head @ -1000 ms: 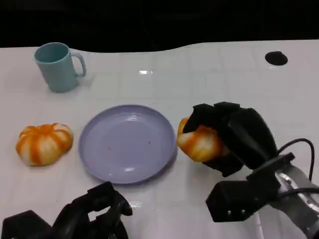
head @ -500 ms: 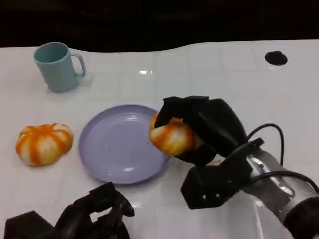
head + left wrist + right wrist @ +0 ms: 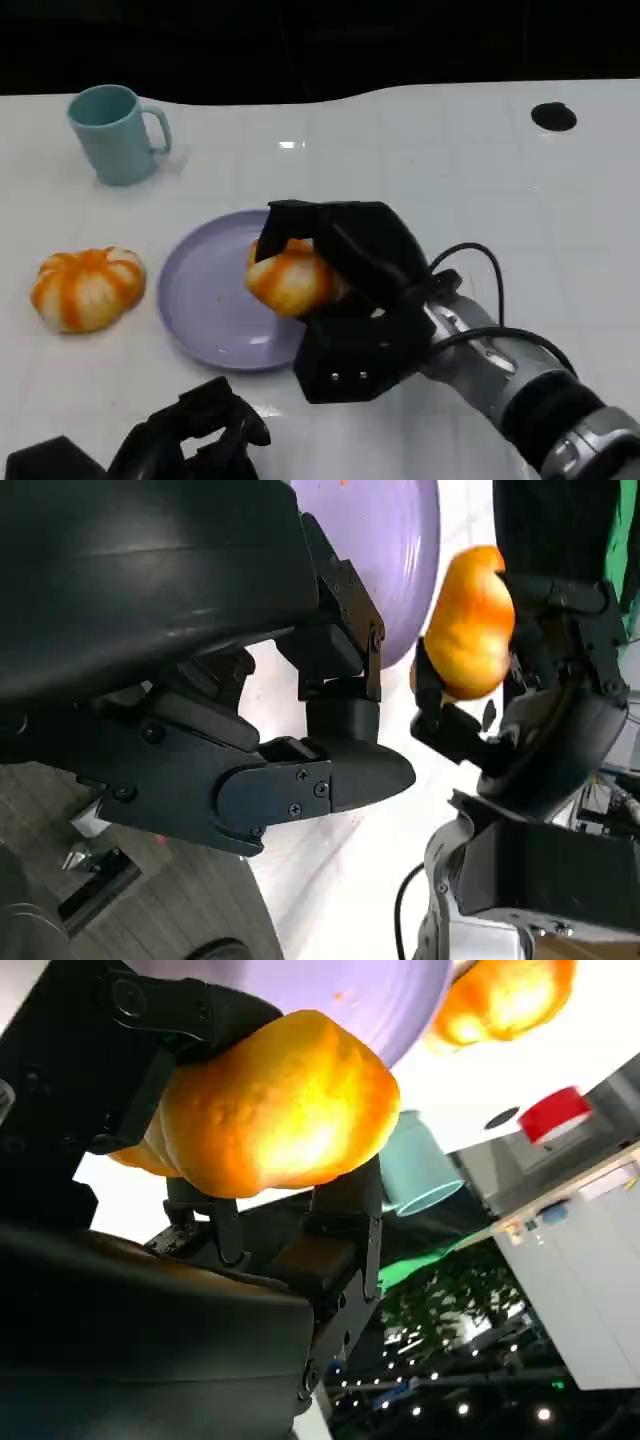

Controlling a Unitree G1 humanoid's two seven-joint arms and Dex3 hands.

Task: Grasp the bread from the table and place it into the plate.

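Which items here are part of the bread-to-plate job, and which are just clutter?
Job: orange-and-white bread roll held by the right hand; round lilac plate beneath it.
Lying about: second striped orange bread roll left of the plate; teal ceramic mug; idle left hand.

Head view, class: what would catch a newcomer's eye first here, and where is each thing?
The robot's right hand, black fingers wrapped around a glossy orange-and-white bread roll, over the right part of the round lavender plastic plate at the table's middle. A second striped orange bread roll lies left of the plate, and a pale teal mug stands at the far left.
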